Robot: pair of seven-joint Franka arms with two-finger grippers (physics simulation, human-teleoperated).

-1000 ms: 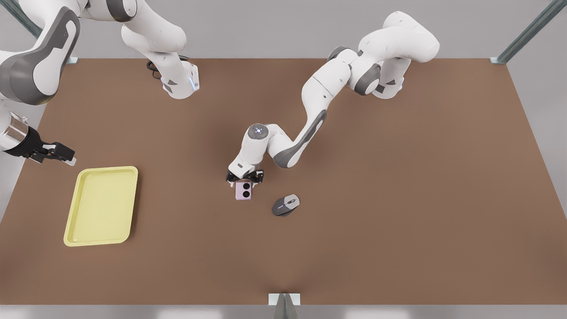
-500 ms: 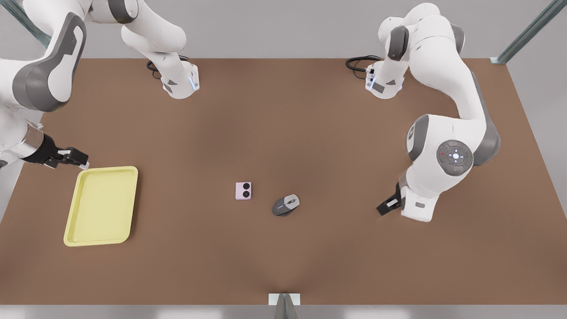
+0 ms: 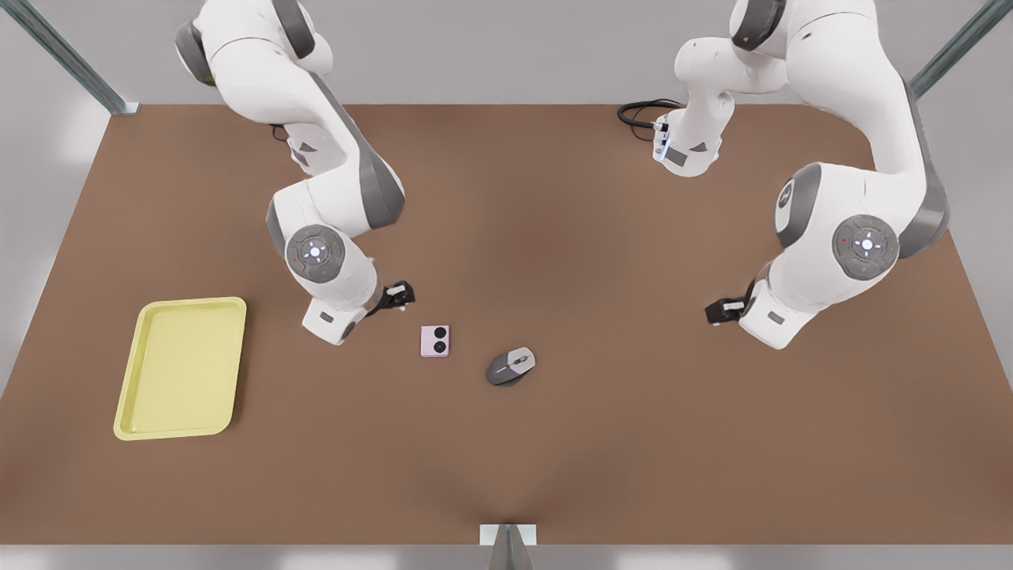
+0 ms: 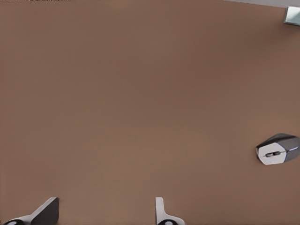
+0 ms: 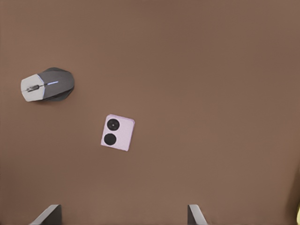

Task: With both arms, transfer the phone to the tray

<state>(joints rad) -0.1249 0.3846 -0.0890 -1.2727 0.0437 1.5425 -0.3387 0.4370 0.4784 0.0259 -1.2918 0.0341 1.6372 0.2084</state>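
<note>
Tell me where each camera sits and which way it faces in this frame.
Front view: high above the table, looking almost straight down; both white arms show, the right gripper on the front view's left, the left gripper on its right.
Left wrist view: on the left arm, facing down at the mouse; its spread fingertips show.
Right wrist view: on the right arm, facing down at the phone and mouse; spread fingertips show.
Shared: all three see the mouse.
</note>
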